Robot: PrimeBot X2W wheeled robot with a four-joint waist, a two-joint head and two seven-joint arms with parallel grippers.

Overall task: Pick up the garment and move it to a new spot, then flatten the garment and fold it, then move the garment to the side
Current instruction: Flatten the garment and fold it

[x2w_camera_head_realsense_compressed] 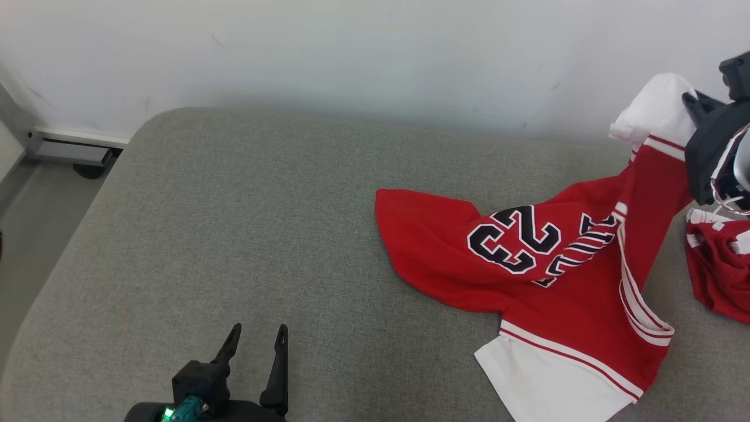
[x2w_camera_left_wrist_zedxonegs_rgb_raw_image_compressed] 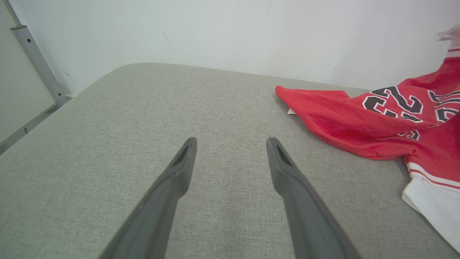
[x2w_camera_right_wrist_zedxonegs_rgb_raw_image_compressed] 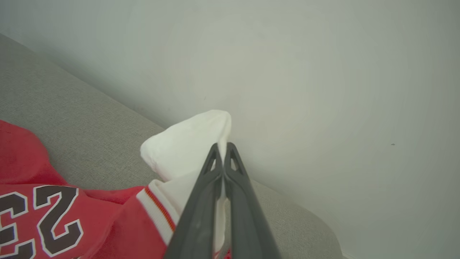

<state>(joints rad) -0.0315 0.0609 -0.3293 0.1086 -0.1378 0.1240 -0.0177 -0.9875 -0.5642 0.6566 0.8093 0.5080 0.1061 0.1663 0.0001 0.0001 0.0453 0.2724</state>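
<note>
- Two fingers of my left gripper (x2w_camera_head_realsense_compressed: pixel 259 329) stand wide apart at the near left. They hold nothing and sit over the bare grey cushion (x2w_camera_head_realsense_compressed: pixel 234 223), well apart from the cloth.
- Right of them the red jersey (x2w_camera_head_realsense_compressed: pixel 545 264) sprawls crumpled across the cushion's right half. A white panel lies at its near edge, and its number 23 faces up in the middle.
- Past that, at the far right, my right gripper (x2w_camera_right_wrist_zedxonegs_rgb_raw_image_compressed: pixel 222 146) has its fingers pressed together on a white sleeve (x2w_camera_right_wrist_zedxonegs_rgb_raw_image_compressed: pixel 187 144) of the jersey. It holds that end up off the cushion, close to the pale wall (x2w_camera_head_realsense_compressed: pixel 351 53).
- A small red heap (x2w_camera_head_realsense_compressed: pixel 720 269) lies under that arm, and I cannot tell whether it belongs to the same garment.
- My judgement is that I am in the flattening step, spreading the jersey out where it lies, since only one end is lifted and the bulk lies on the cushion.
- The next move calls for lowering the sleeve and letting it go onto the cushion. I would then move my right gripper to the jersey's near right edge, with my left gripper ready to take a second corner for flattening.
</note>
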